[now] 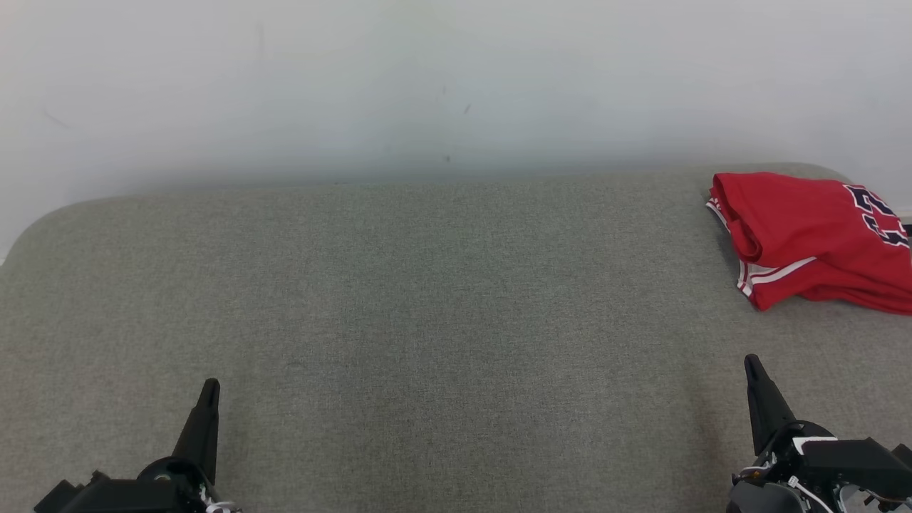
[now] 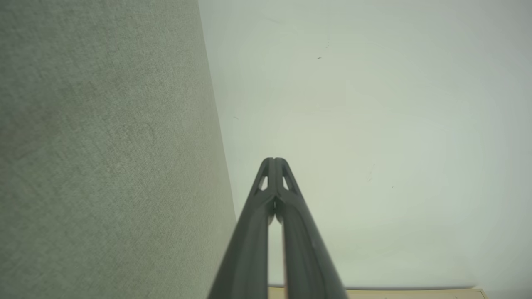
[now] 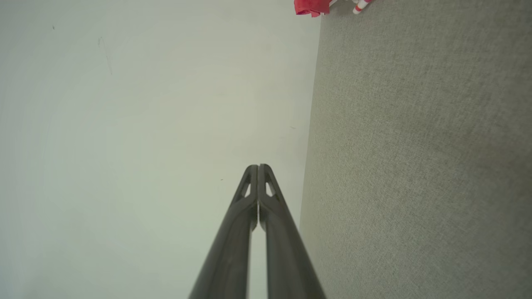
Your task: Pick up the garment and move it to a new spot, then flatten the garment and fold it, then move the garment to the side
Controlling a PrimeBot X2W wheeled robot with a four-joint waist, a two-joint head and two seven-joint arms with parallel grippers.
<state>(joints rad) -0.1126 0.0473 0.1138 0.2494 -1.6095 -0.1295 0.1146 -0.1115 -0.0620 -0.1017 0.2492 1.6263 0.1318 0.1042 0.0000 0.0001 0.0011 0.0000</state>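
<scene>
The garment (image 1: 812,239) is a red jersey with white trim and dark numbers. It lies folded at the far right of the grey surface (image 1: 427,299), partly cut off by the head view's right edge. A corner of the garment (image 3: 309,6) shows at the top of the right wrist view. My left gripper (image 1: 209,388) rests at the lower left, shut and empty, its tips together in the left wrist view (image 2: 274,160). My right gripper (image 1: 752,362) sits at the lower right, short of the garment, also shut with nothing in it (image 3: 257,167).
The grey fabric-covered surface has rounded far corners and ends against a pale wall (image 1: 427,85). A strip of light wood (image 2: 415,294) shows at the bottom of the left wrist view.
</scene>
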